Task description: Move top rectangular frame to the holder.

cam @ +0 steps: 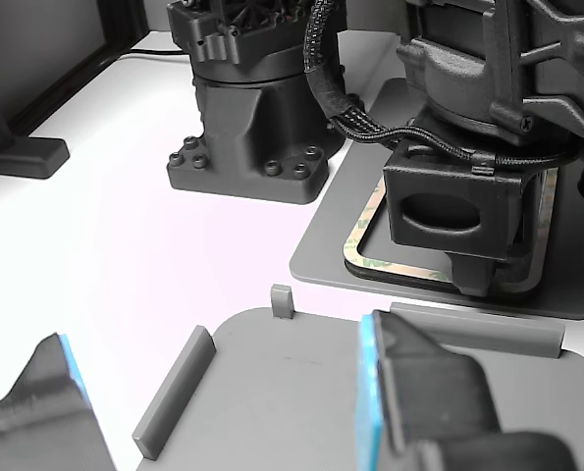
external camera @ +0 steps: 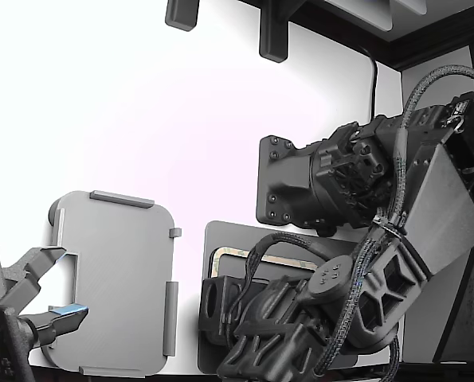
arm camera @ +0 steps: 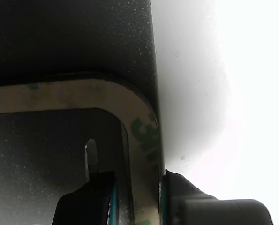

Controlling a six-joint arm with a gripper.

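End effector [arm camera: 137, 199] down on the frame [arm camera: 144, 136], fingers straddling its rim on the dark mat [cam: 321, 257]; grip itself unclear.

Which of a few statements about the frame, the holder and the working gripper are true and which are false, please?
1. The rectangular frame lies on the dark grey mat. True.
2. The holder already carries a frame. False: its plate is bare.
3. The gripper has a finger on each side of the frame's border. True, in the wrist view.
4. The frame has been lifted clear of the mat. False: it looks flat on it.
5. In the exterior view, the holder is to the mat's right. False: it is to the left.
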